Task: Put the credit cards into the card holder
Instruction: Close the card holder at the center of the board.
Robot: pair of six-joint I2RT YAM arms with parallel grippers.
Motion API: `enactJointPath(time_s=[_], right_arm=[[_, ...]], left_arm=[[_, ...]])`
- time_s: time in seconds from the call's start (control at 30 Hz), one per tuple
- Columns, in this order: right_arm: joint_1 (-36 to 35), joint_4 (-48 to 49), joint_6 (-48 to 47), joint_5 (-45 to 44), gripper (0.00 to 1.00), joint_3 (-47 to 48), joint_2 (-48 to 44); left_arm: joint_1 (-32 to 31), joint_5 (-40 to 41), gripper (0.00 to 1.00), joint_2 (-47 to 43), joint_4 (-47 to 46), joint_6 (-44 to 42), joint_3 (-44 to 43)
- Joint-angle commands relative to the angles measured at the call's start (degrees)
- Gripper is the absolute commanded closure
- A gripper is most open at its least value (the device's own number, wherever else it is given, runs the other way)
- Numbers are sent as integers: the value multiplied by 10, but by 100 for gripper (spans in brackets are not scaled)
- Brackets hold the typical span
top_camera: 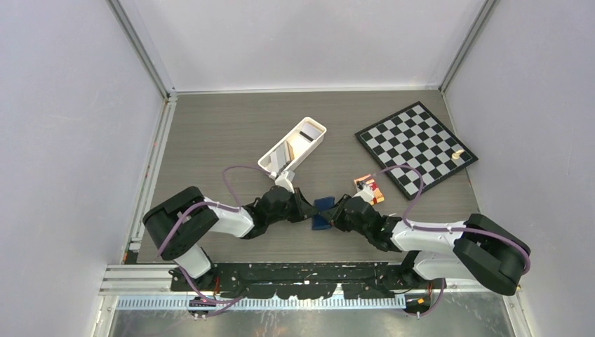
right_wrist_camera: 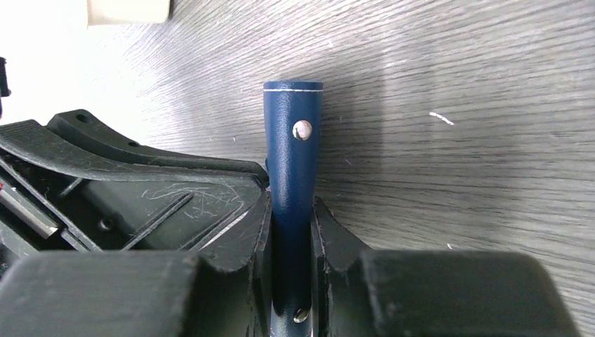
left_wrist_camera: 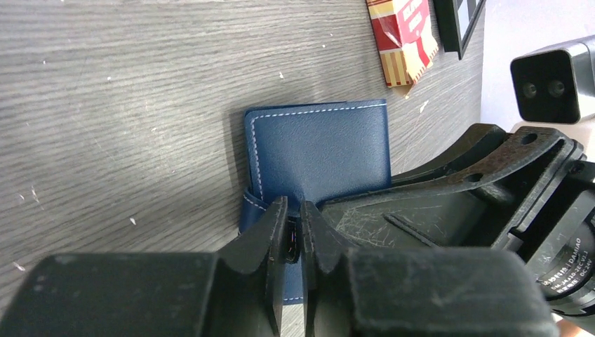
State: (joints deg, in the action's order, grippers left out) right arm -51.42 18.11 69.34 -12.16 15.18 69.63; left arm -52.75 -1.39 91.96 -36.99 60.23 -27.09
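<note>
I see none of the thin, flat plastic credit cards [top_camera: 284,152] in the holder yet; they stand in the long white tray [top_camera: 309,149] further up the tabletop. The small navy leather card holder [top_camera: 323,210] sits by the middle of the near edge, its narrow side pinched by my right gripper [right_wrist_camera: 291,210]. My left gripper [left_wrist_camera: 295,210] is nearly pressed together at the lower flap; I cannot tell whether it grips.
</note>
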Motion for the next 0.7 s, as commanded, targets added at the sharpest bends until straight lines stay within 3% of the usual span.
enactJointPath(time_s=[0.0, 0.23, 0.4, 0.6, 0.67], right_arm=[[0, -73, -10, -67, 100, -17, -7], [0, -72, -10, -65, 100, -17, -4], [0, -67, -11, -63, 100, -17, -2], [0, -65, -16, -60, 99, -15, -1], [0, -63, -17, -58, 100, -15, 1]], left_arm=[[-2, -15, 83, 9, 3, 15, -4], [-2, -27, 67, 5, 38, 5, -21], [-2, -21, 62, -15, 75, -19, -30], [-2, -29, 48, -68, 145, -175, -60], [-3, -36, 46, -80, 208, -232, -82]])
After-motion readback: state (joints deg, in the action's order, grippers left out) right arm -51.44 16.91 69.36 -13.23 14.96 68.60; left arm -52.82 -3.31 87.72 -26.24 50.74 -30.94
